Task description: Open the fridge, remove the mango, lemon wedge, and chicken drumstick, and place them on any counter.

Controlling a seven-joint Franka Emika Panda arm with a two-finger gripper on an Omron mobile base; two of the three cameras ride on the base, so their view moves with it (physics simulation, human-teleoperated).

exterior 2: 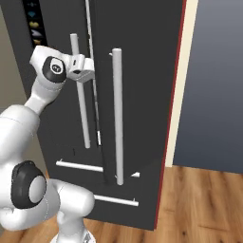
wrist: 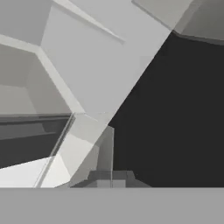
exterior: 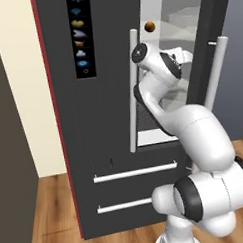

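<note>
White arm (exterior: 194, 135) before half-open fridge (exterior: 98, 119)

A warm brown wooden plank floor (exterior: 52, 211) runs along the bottom of both base views, its boards lying at a slant. In the left base view a plain cream wall (exterior: 29, 82) stands at the left, and a flat dark brown-grey panel (exterior: 7, 163) covers the left edge in front of it. In the right base view a smooth blue-grey wall (exterior 2: 213, 85) fills the right side down to the floor, beside a narrow cream strip (exterior 2: 178, 102). The light is even and soft.
</note>
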